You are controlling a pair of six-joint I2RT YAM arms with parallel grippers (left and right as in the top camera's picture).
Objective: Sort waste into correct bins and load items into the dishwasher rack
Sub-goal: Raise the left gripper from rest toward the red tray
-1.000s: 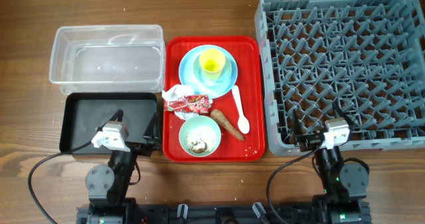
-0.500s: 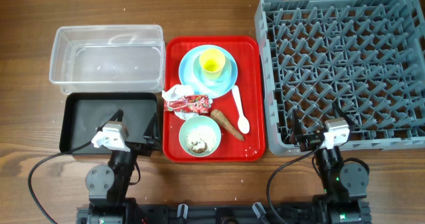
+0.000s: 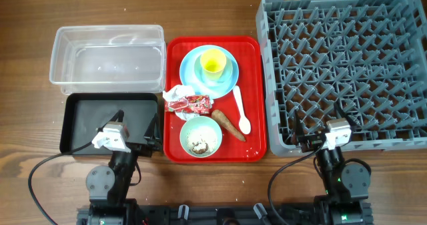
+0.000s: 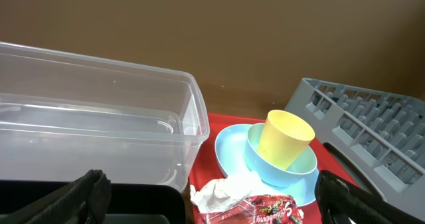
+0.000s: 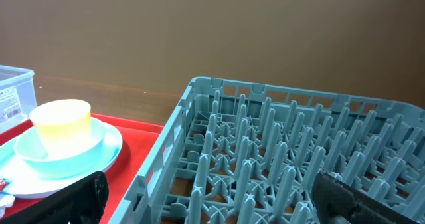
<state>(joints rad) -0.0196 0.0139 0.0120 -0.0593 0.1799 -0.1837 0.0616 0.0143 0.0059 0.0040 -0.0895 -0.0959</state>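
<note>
On the red tray (image 3: 255, 85), a yellow cup (image 3: 213, 63) sits in a small light blue bowl (image 4: 282, 174) on a light blue plate (image 3: 190, 70). Nearer me lie a crumpled white tissue (image 3: 175, 93), a red-and-white wrapper (image 3: 192, 104), a brown sausage piece (image 3: 228, 125) and a white spoon (image 3: 240, 110). A pale green bowl (image 3: 201, 137) holds whitish crumbs (image 3: 199, 145). The clear bin (image 3: 107, 58) and black bin (image 3: 100, 121) stand left, the grey dishwasher rack (image 3: 347, 65) right. My left gripper (image 3: 137, 135) hangs open over the black bin's near right corner. My right gripper (image 3: 319, 137) is open at the rack's near edge.
The tray fills the gap between the bins and the rack. Bare wooden table (image 3: 27, 71) lies left of the bins and along the near edge, where both arm bases and their cables sit.
</note>
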